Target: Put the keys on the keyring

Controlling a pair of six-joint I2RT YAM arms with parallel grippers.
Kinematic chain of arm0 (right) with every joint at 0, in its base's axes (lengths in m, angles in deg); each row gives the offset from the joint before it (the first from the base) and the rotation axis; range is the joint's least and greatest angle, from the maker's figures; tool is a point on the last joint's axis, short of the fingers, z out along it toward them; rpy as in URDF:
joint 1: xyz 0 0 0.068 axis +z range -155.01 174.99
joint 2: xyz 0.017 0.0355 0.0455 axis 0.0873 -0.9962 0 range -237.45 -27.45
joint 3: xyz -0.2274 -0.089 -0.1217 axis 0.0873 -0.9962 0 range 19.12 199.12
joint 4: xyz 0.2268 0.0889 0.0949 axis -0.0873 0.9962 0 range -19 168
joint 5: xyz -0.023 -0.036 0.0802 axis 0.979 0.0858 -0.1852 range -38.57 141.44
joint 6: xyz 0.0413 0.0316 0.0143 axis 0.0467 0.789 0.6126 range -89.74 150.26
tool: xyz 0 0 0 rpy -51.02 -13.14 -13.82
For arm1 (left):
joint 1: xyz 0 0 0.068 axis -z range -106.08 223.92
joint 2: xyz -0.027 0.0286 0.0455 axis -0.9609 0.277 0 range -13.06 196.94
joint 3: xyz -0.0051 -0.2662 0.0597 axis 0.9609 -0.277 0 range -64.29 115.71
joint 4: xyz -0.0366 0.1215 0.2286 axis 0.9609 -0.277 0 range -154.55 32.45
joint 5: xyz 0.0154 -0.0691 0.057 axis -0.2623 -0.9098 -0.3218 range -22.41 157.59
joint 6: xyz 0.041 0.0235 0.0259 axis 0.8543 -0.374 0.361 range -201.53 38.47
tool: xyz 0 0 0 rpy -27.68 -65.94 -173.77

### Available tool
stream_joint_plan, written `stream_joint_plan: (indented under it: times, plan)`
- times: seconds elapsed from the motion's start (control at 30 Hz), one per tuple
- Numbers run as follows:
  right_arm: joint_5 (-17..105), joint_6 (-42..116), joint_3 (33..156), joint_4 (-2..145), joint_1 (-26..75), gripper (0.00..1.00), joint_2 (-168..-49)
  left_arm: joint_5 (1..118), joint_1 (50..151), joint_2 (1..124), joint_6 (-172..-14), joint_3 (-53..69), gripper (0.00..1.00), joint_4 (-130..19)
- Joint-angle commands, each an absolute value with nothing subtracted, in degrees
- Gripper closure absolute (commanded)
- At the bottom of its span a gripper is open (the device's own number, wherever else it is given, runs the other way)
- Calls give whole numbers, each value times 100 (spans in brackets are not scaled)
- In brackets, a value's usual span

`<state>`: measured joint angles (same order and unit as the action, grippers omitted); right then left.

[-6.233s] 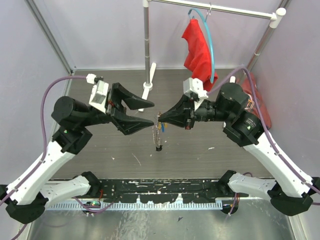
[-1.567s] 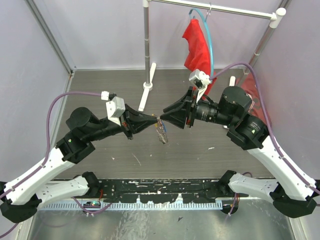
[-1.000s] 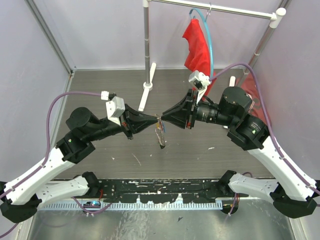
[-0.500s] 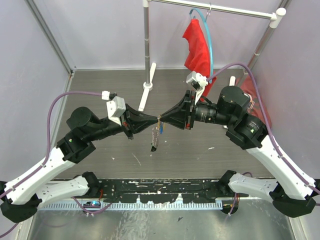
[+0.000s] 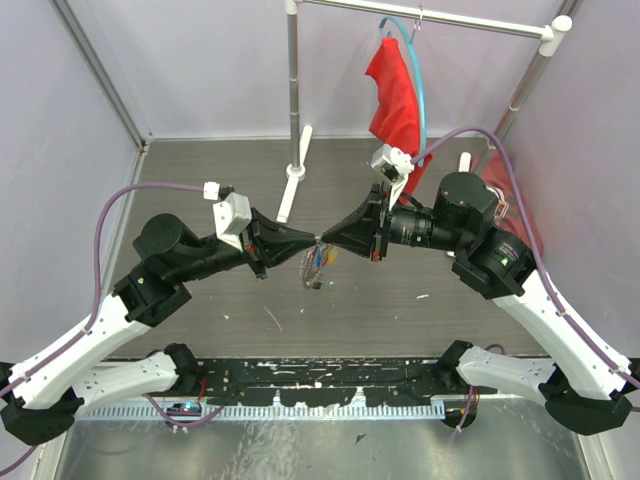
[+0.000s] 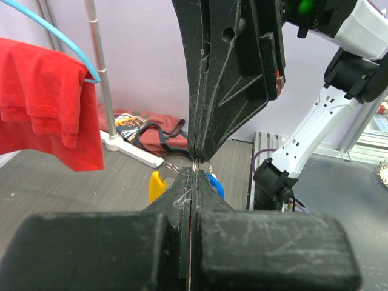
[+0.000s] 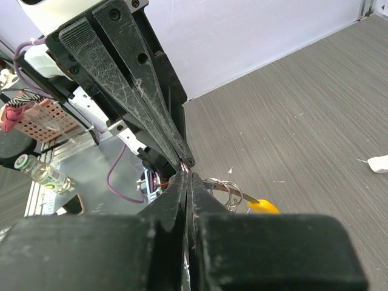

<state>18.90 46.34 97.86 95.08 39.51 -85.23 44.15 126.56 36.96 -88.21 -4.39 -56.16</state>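
My left gripper [image 5: 312,239] and right gripper [image 5: 325,240] meet tip to tip above the middle of the table. Both are shut on the thin wire of the keyring [image 5: 304,266], whose grey loop sags just below them. The keys [image 5: 316,268] hang in a bunch under the tips. In the left wrist view my gripper [image 6: 192,176] pinches the wire, with a yellow key head [image 6: 156,185] left of it and a blue one [image 6: 213,185] right. From the right wrist, my gripper [image 7: 187,176] touches the left fingers [image 7: 173,142]; small rings [image 7: 225,189] and the yellow key [image 7: 262,207] lie beyond.
A clothes rack pole [image 5: 292,90] on a white foot [image 5: 294,180] stands at the back. A red cloth [image 5: 397,95] hangs on a light-blue hanger hoop [image 5: 424,100]. A red bag [image 5: 518,205] lies at the right wall behind the right arm.
My right gripper has closed over the last second and edged left against the left tips. The key bunch, which dangled lower, now hangs shorter beneath them. The left arm came down and shut its gripper before that.
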Motion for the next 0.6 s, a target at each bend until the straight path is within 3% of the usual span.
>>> stream_joint_plan:
  times: [0.0,0.57]
  plan:
    - [1885,4558,9888,9435,3947,98,-8500,4433,12657,3600,-8802,-267,100,-5271]
    - [2033,4446,9917,9622,3947,99,-8487,4499,12662,3554,-8768,-276,100,-5304]
